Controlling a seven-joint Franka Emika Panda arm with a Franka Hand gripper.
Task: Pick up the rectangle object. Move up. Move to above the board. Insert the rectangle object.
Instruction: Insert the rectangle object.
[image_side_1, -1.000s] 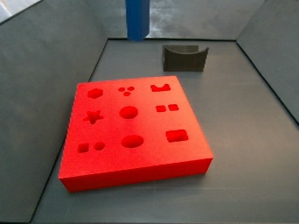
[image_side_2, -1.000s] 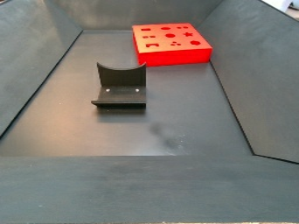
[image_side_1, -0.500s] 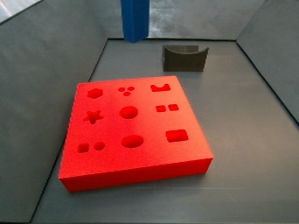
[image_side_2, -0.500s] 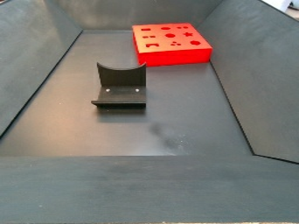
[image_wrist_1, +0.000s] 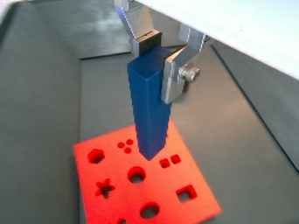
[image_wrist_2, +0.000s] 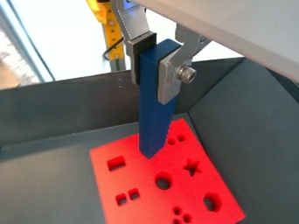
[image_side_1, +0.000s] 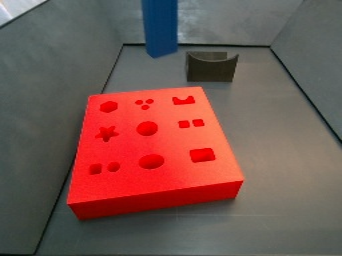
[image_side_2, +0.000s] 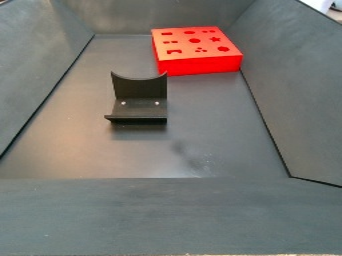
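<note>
a: jaws closed flat on the upper end of the bar, one plate each side. gripper high over the board, bar hanging plumb below the fingers.

b: same in both wrist views. bar upright, lower end clear of the board, not touching. seems still the carry to above the board, insertion not begun.

a: agreed as a judgement. in a side view only the bar shows, up beyond the board's far edge, beside the fixture. gripper itself out of frame there.

b: and nothing of bar or gripper in the other side picture, just board and fixture.

a: so, to do it well: keep the bar vertical, no twist in the grip. bring the tip right over the rectangular hole, long side of the bar's section matched to the hole's long side.

b: which hole fits, hard to tell from here. best to settle over it before any descent, then lower slowly and straight; a tilt would likely catch the rim.

a: and no loosening of the plates until seated.
</note>
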